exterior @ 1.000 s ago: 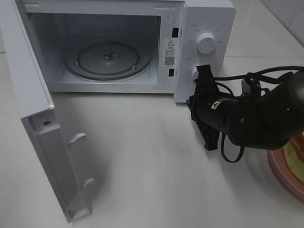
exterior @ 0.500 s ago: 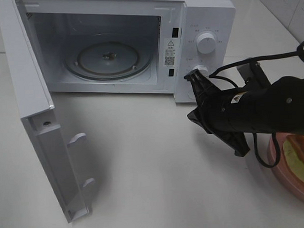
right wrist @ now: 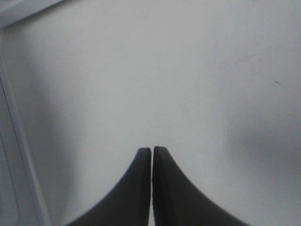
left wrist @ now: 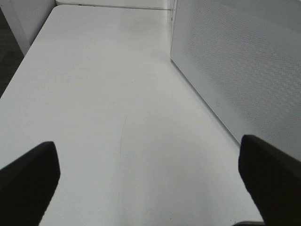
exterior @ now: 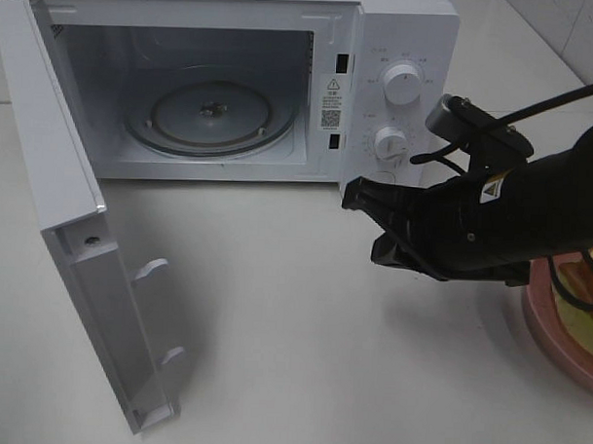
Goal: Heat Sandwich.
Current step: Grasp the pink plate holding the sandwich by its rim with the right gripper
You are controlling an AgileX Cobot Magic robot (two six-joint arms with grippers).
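**Operator:** Where is the sandwich sitting?

**Spotter:** Your sandwich (exterior: 587, 328) is lying on the pink plate (exterior: 538, 323) at the far right edge of the table (exterior: 292, 349). The frame is cutting most of it off, and a black cable (exterior: 570, 290) is looping across it.

**Operator:** And the right claw?

**Spotter:** Your right claw (exterior: 356, 195) is hovering just left of the plate, apart from it and pointing toward the middle of the table. Its fingers (right wrist: 138, 188) are pressing together tip to tip, so it is closed and gripping nothing. It is hanging just in front of the microwave (exterior: 401, 31), below the lower dial (exterior: 389, 142) and not touching it.

**Operator:** How is the microwave looking?

**Spotter:** Its door (exterior: 63, 204) is standing wide open on the left, and the glass turntable (exterior: 211, 112) is lying inside.

**Operator:** What is the left claw doing?

**Spotter:** I am seeing your left claw (left wrist: 150, 188) only through its own wrist camera. Its fingers are spreading wide apart over the tabletop and holding nothing. A white panel with a fine dotted pattern (left wrist: 235, 70) is standing near one of them.
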